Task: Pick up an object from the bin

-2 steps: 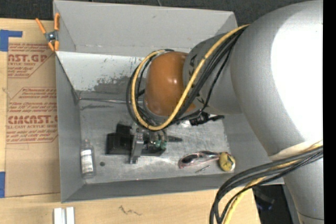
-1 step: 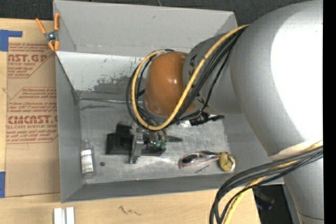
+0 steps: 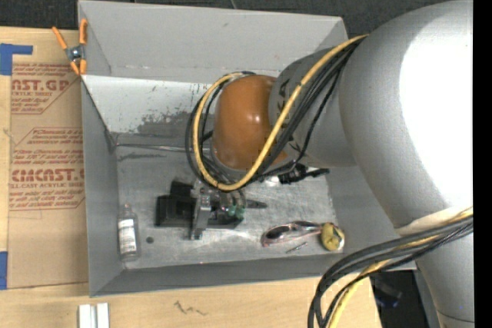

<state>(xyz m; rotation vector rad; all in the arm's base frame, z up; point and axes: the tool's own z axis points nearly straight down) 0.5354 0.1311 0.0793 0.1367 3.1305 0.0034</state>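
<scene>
Sitting low mid-floor in the bin (image 3: 100,188), gripper (image 3: 209,217) is just right of a black block (image 3: 172,208); can't tell if it's spread or pinching, nothing looks lifted, pick not yet done.

Left of the gripper (image 3: 209,213) lies a black block (image 3: 171,209), farther left a white bottle (image 3: 127,236), right of the gripper a pinkish loop (image 3: 288,233) and a yellow lump (image 3: 331,237) (all in a bin (image 3: 154,100) of scuffed, dark-speckled grey), and above it a glossy orange cover (image 3: 242,127) ringed by yellow-and-black cables (image 3: 201,136).
</scene>
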